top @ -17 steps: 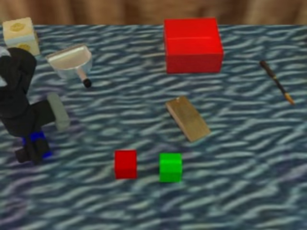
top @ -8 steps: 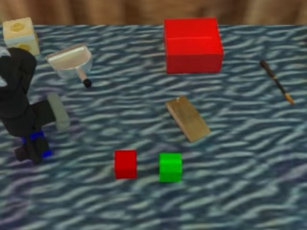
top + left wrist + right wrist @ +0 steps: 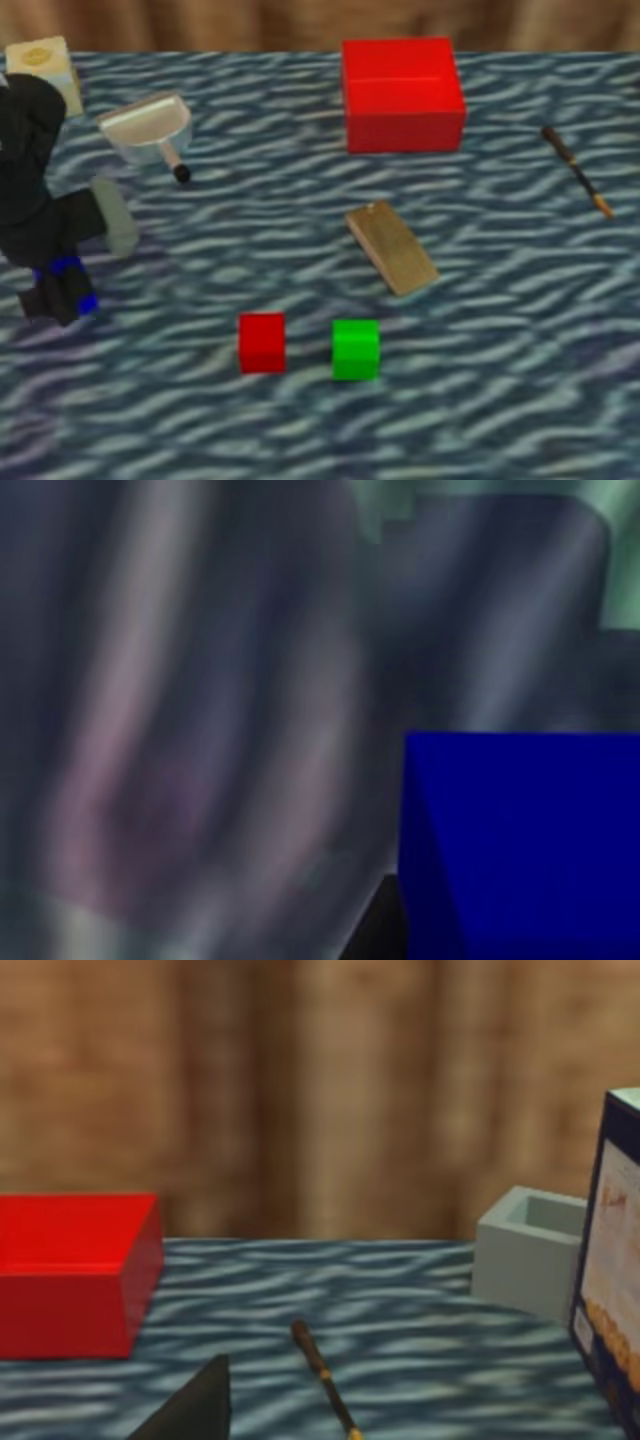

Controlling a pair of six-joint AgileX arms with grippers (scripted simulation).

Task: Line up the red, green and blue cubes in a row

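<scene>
The red cube (image 3: 262, 342) and the green cube (image 3: 356, 349) sit side by side near the table's front middle, a small gap between them. The blue cube (image 3: 66, 267) is at the far left, held in my left gripper (image 3: 62, 290), which is shut on it; dark gripper parts cover most of it from above. In the left wrist view the blue cube (image 3: 520, 850) fills the near corner over blurred tabletop. My right arm is out of the top view; its gripper (image 3: 195, 1408) shows only as a dark tip at the edge of its own wrist view.
A large red box (image 3: 403, 93) stands at the back middle, a tan wooden block (image 3: 391, 248) behind the green cube. A white scoop (image 3: 148, 125) and a cream cube (image 3: 42, 62) are back left, a brown stick (image 3: 577, 170) on the right. A grey open box (image 3: 525, 1250) and a printed carton (image 3: 612, 1270) appear in the right wrist view.
My left gripper, with the blue cube in it, has shifted a little to the left and toward the back of the table. The red and green cubes have not moved.
</scene>
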